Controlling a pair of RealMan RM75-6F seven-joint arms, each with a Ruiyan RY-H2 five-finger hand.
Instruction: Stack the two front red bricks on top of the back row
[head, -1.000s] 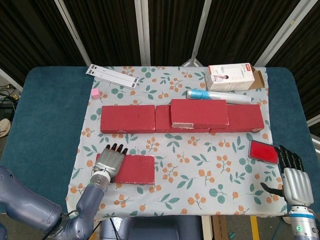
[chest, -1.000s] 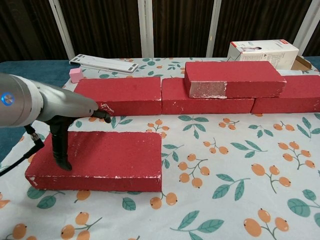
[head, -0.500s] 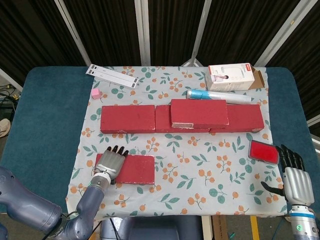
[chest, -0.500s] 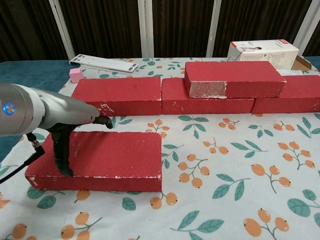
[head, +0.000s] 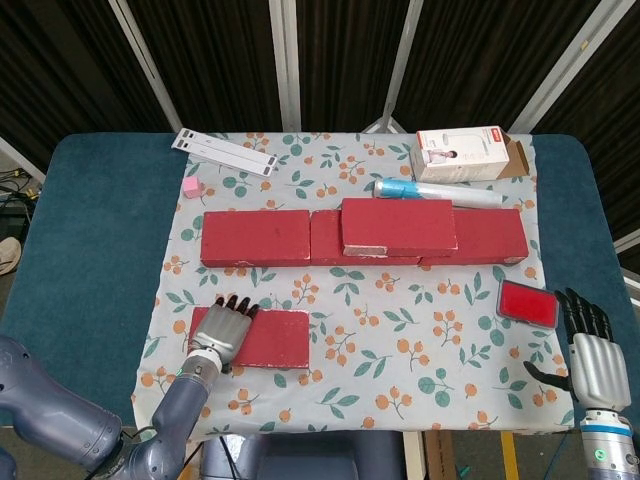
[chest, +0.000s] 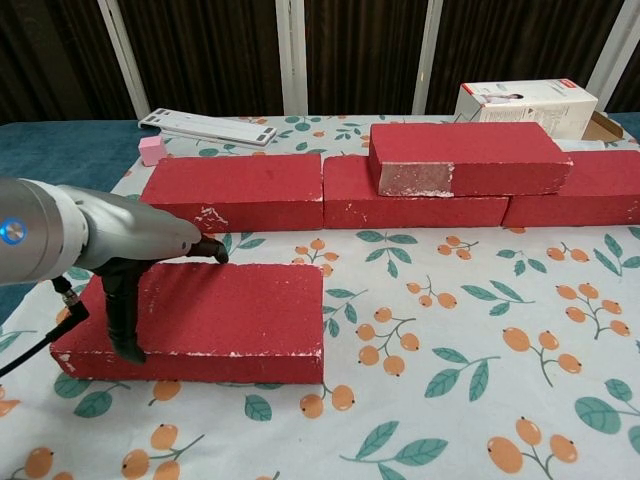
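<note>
One red brick (head: 270, 338) (chest: 230, 310) lies flat on the flowered cloth in front of the back row of red bricks (head: 256, 238) (chest: 240, 190). Another red brick (head: 398, 226) (chest: 465, 157) sits on top of that row, right of centre. My left hand (head: 222, 330) (chest: 120, 250) spans the front brick's left end: its thumb hangs at the near edge and its fingertips (chest: 212, 249) hook over the far edge. My right hand (head: 588, 355) is at the table's front right corner with its fingers apart and nothing in it. The chest view does not show it.
A small flat red pad (head: 527, 302) lies just ahead of my right hand. Behind the row are a blue and white tube (head: 435, 190), a white box (head: 462, 153) (chest: 525, 103), a white strip (head: 226, 150) (chest: 208, 126) and a pink cube (head: 191, 188) (chest: 152, 150).
My left hand has slid back toward me over the front brick, its thumb going from the top face to the near edge. The brick has barely shifted. The right hand drifted slightly to the right.
</note>
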